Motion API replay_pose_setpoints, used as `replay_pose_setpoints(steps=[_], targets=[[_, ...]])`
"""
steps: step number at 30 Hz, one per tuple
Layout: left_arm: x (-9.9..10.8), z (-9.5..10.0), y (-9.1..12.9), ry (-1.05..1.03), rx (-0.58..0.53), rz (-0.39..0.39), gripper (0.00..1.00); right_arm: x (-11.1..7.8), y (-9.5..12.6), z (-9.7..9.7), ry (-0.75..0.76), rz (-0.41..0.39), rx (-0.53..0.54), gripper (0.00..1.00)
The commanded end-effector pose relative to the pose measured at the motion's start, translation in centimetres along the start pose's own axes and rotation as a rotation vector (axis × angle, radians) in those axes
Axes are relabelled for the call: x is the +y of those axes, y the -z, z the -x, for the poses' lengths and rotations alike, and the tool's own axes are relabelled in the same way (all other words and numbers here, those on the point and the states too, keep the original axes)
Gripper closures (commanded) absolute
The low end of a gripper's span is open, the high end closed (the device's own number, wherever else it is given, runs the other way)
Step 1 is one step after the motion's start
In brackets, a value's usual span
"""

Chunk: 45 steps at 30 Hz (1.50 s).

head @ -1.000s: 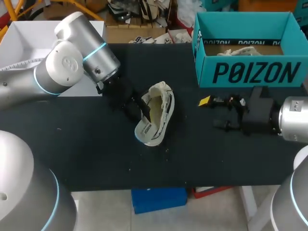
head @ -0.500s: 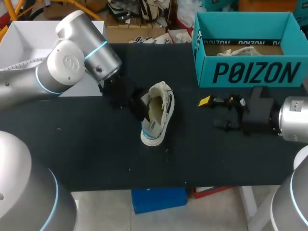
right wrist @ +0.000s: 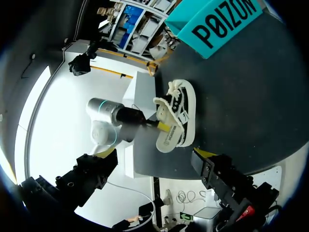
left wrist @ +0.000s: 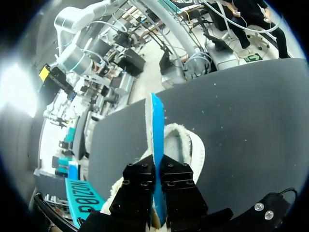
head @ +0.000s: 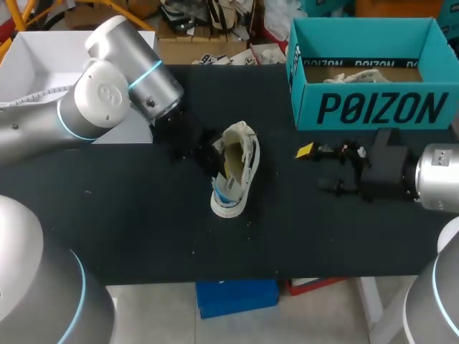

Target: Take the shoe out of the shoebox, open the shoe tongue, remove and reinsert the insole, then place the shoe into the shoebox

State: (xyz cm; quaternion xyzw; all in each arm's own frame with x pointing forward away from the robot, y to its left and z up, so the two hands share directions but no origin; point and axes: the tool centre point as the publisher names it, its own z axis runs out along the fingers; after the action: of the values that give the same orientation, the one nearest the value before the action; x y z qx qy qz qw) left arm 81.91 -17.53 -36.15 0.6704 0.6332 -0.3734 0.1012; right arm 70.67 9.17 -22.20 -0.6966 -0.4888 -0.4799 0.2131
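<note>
A cream sneaker (head: 240, 161) lies on the black table (head: 143, 229), left of the teal shoebox (head: 369, 107). My left gripper (head: 215, 159) sits at the shoe's opening. In the left wrist view this gripper (left wrist: 157, 164) is shut on the thin blue-edged insole (left wrist: 154, 130), which stands on edge out of the fleecy shoe collar (left wrist: 195, 147). My right gripper (head: 317, 169) hovers open to the shoe's right, in front of the box, with nothing between its fingers. The right wrist view shows the shoe (right wrist: 177, 113) ahead of the right gripper (right wrist: 157, 154), with my left arm (right wrist: 113, 121) at it.
The shoebox (right wrist: 217, 21) stands open at the back right with a pale shoe (head: 358, 74) inside. A white box stands at the table's back left corner. The table's front edge runs well in front of the shoe.
My left gripper has shut on the insole. The shoe has hardly moved and the blue insole edge now shows. The right arm has not moved.
</note>
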Motion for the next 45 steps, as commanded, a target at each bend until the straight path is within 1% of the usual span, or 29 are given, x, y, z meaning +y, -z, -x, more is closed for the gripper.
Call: replay_pose_setpoints(steps=[1,18,23,24,25,27,28,29,30,31,35,38,41,43,45], targets=[[0.8,0.0,-0.5,0.007,0.013,0.005,1.0,0.0,-0.1,0.0,0.0,0.0,-0.002,0.0],[3.8,-0.1,-0.9,0.047,0.045,0.047,1.0,0.0,-0.1,0.0,0.0,0.0,-0.002,0.0],[3.9,0.2,-0.9,0.05,0.05,0.053,1.0,0.0,-0.1,0.0,0.0,0.0,-0.002,0.0],[3.7,0.4,-0.8,0.049,0.051,0.053,0.94,0.0,-0.1,0.0,0.0,0.0,-0.002,0.0],[3.5,0.5,-0.8,0.047,0.051,0.052,0.81,0.0,-0.1,0.0,0.0,0.0,-0.002,0.0],[3.1,0.6,-0.7,0.041,0.049,0.049,0.51,0.0,-0.1,0.0,0.0,0.0,-0.002,0.0],[2.8,0.6,-0.6,0.038,0.046,0.045,0.29,0.0,-0.1,0.0,0.0,0.0,-0.002,0.0],[2.5,0.6,-0.6,0.036,0.044,0.042,0.18,0.0,-0.1,0.0,0.0,0.0,-0.002,0.0],[2.2,0.6,-0.5,0.034,0.038,0.038,0.11,0.0,-0.1,0.0,0.0,0.0,-0.002,0.0],[1.8,0.6,-0.4,0.033,0.035,0.036,0.01,0.0,-0.1,0.0,0.0,0.0,-0.002,0.0],[0.3,0.7,-0.1,0.02,0.026,0.022,0.0,0.0,-0.1,0.0,0.0,0.0,-0.002,0.0],[-0.4,0.6,0.0,0.015,0.021,0.015,0.0,0.0,-0.1,0.0,0.0,0.0,-0.002,0.0],[-0.7,0.6,-0.1,0.013,0.02,0.011,0.09,0.0,-0.1,0.0,0.0,0.0,-0.002,0.0],[-0.7,0.5,-0.3,0.012,0.024,0.003,0.11,0.0,-0.1,0.0,0.0,0.0,-0.002,0.0],[-0.8,0.4,-0.6,0.013,0.031,-0.006,0.16,0.0,-0.1,0.0,0.0,0.0,-0.002,0.0]])
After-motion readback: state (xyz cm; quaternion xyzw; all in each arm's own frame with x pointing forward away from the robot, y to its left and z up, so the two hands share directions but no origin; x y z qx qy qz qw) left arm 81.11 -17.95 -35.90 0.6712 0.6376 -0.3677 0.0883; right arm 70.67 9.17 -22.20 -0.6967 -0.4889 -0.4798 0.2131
